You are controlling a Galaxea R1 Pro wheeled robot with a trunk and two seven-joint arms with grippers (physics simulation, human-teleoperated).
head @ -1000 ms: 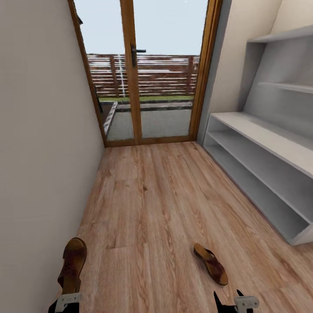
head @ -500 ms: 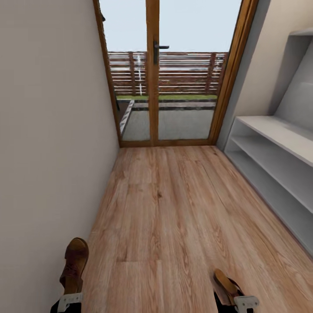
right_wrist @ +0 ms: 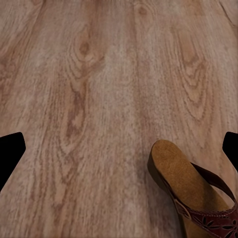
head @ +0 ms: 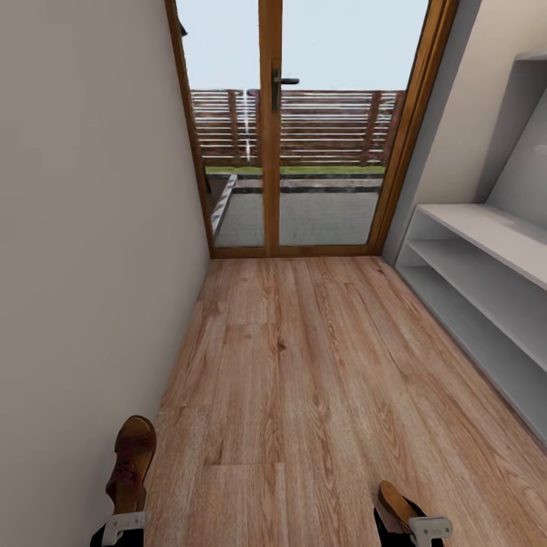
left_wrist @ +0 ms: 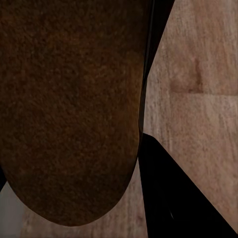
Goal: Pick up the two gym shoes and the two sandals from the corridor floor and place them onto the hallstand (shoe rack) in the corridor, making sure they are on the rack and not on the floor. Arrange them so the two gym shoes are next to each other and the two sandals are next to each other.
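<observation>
A dark-brown sandal stands toe-up at the bottom left of the head view, with my left gripper shut on its lower end. Up close, its sole lies against a black finger. The other sandal lies on the corridor floor just ahead of my right gripper. In the right wrist view that gripper is open above the planks, with the sandal near one fingertip and not between the two. The hallstand runs along the right wall. The gym shoes are out of view.
A plain wall closes the left side. A wood-framed glass door ends the corridor ahead, with a fence outside. Bare planks stretch between the wall and the rack.
The camera has turned left and moved, so the rack has slid toward the right edge. The floor sandal now sits lower in view, right at my right gripper. The left gripper still holds its sandal.
</observation>
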